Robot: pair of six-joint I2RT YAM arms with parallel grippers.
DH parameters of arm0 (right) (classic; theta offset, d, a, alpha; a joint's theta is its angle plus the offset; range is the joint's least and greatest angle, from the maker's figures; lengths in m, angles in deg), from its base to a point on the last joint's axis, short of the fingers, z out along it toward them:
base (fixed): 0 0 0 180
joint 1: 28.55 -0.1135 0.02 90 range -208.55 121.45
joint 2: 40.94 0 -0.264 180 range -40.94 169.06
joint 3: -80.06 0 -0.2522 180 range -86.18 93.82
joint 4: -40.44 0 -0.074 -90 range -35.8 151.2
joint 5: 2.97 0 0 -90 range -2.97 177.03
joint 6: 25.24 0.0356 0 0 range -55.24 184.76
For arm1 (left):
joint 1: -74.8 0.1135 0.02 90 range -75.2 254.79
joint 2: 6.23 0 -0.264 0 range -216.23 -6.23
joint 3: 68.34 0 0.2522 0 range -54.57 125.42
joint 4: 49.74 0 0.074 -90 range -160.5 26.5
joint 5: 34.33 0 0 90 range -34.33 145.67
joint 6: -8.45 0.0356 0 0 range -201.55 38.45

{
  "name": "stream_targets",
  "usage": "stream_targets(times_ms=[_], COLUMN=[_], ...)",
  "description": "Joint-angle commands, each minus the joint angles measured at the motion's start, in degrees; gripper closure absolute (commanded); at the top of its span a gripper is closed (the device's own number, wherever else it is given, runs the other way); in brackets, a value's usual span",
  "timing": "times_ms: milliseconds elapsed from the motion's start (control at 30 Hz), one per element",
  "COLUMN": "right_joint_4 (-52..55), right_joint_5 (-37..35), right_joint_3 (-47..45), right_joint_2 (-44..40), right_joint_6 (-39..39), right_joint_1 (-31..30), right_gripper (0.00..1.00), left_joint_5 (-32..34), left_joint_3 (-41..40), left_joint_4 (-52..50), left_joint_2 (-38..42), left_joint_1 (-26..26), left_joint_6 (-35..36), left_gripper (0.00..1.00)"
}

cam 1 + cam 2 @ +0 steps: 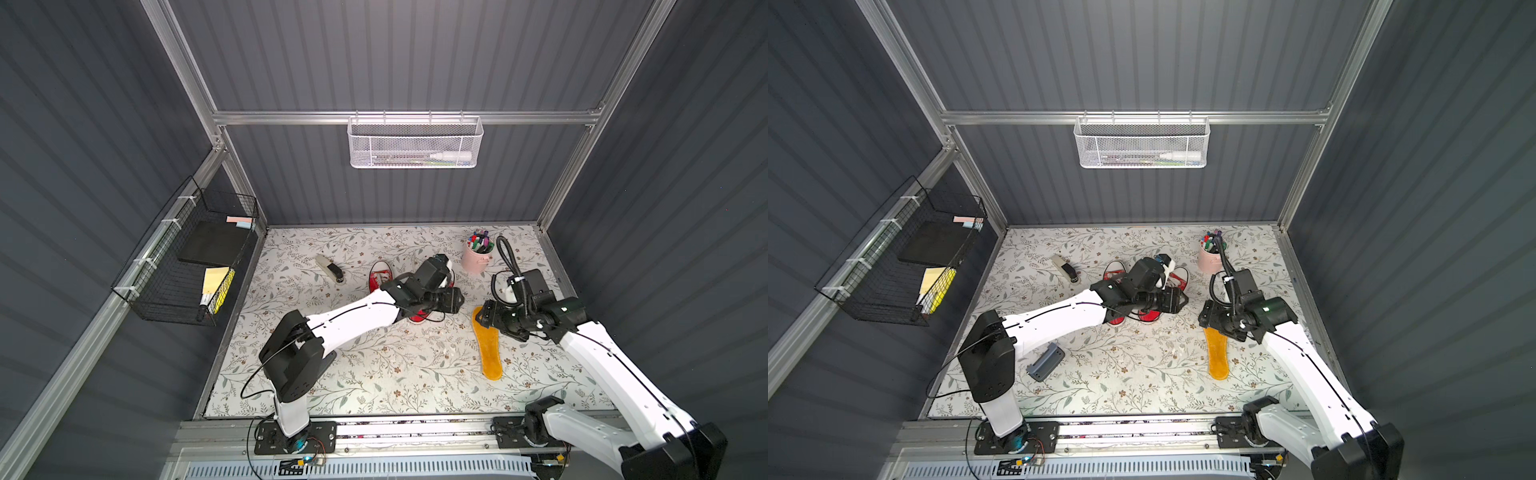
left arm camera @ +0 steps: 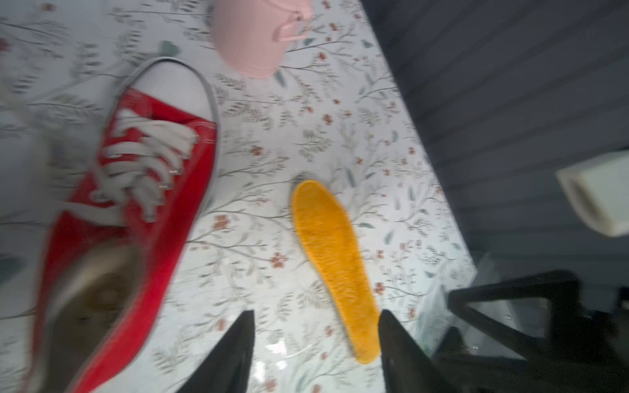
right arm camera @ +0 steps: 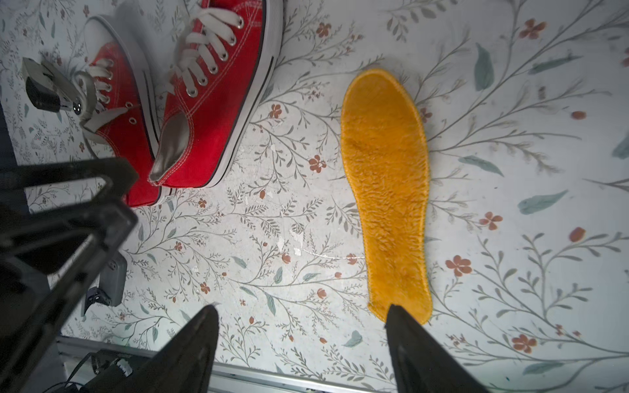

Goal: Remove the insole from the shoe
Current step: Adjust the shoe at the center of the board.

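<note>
The orange insole point(image 1: 487, 345) point(image 1: 1217, 353) lies flat on the flowered table, out of the shoes and to their right. Two red lace-up shoes point(image 1: 1115, 274) point(image 1: 1179, 276) stand side by side mid-table, partly hidden under my left arm. My left gripper point(image 1: 453, 300) point(image 2: 316, 313) hangs open over the right-hand shoe point(image 2: 136, 211), holding nothing. My right gripper point(image 1: 484, 316) point(image 3: 301, 308) is open above the insole's point(image 3: 388, 190) far end, one fingertip point(image 3: 396, 314) overlapping its edge in the wrist view, with only table between the fingers.
A pink cup of markers point(image 1: 477, 255) stands behind my right arm. A stapler point(image 1: 329, 268) lies left of the shoes, and a grey block point(image 1: 1045, 361) near my left arm's base. A black wire basket point(image 1: 187, 257) and a white mesh basket point(image 1: 413, 143) hang on the walls.
</note>
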Motion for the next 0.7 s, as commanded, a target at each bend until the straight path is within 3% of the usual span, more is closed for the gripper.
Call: stream_targets(times_ms=[0, 167, 333, 433, 567, 667], right_joint_4=[-2.66, -6.25, -9.16, -9.2, -9.16, -8.97], right_joint_5=[4.92, 6.77, 7.14, 7.19, 6.86, 6.67], right_joint_3=[1.65, 3.32, 2.93, 2.94, 2.74, 2.47], right_joint_2=[2.56, 10.55, 13.65, 14.29, 14.21, 13.97], right_joint_6=[-0.98, 2.43, 3.25, 2.98, 2.81, 2.73], right_joint_1=[0.05, -0.69, -1.8, -1.79, -1.8, -1.8], right_gripper=[0.19, 0.23, 0.24, 0.24, 0.25, 0.25], left_joint_5=[5.93, 3.43, 3.6, 2.79, 0.05, 0.16], left_joint_3=[0.72, 1.3, 3.51, 3.54, 3.31, 1.7], left_joint_4=[-12.88, -10.24, -10.26, -9.85, -6.62, -3.16], left_joint_2=[-2.35, -6.58, -11.2, -13.05, -14.09, -13.49], left_joint_1=[3.25, 5.86, 6.05, 6.26, 6.24, 6.22], left_joint_6=[6.13, 6.83, 7.19, 7.12, 6.2, 1.91], left_gripper=[0.29, 0.27, 0.31, 0.38, 0.56, 0.67])
